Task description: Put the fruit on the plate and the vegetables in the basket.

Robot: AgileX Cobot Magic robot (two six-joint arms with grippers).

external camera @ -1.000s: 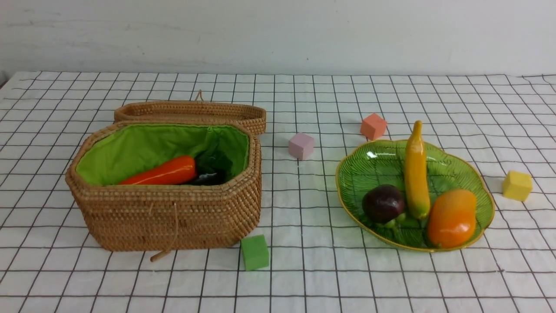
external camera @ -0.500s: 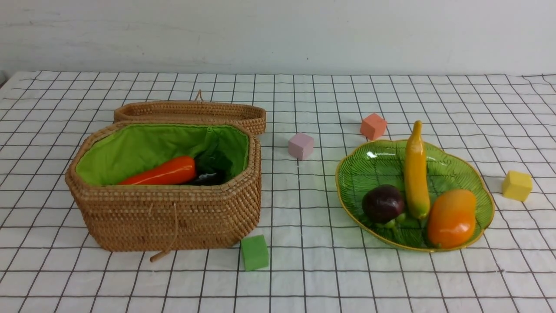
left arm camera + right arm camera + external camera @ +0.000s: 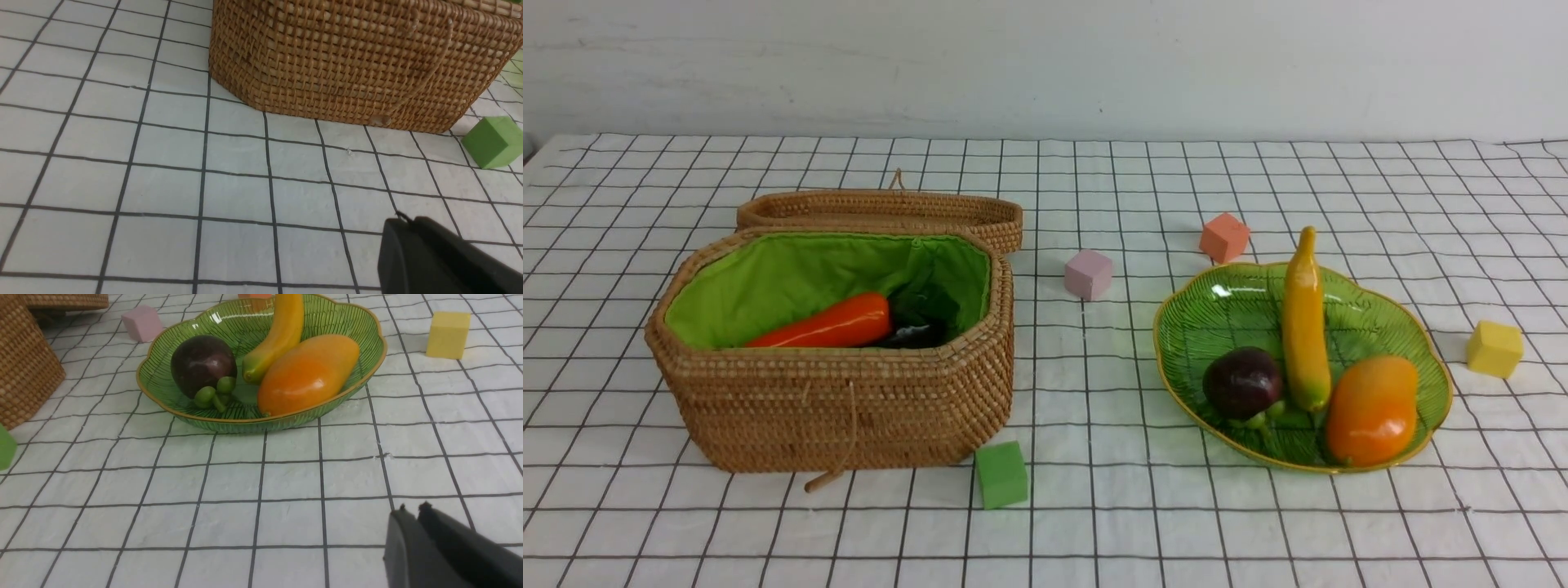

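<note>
On the desk's left, the basket [image 3: 833, 384] held the carrot [image 3: 829, 325] and eggplant [image 3: 915, 333]. At right, the plate [image 3: 1201, 327] carried mangosteen [image 3: 1243, 382], banana [image 3: 1304, 322] and mango [image 3: 1372, 410]. Left pincer [image 3: 402, 222] sat closed and empty; right pincer [image 3: 413, 509] nearly closed, empty.

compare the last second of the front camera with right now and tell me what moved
Nothing visibly changed. The banana, mangosteen and mango lie on the plate as before, the carrot stays in the basket, and the cubes have not shifted. No arm entered the front view.
</note>
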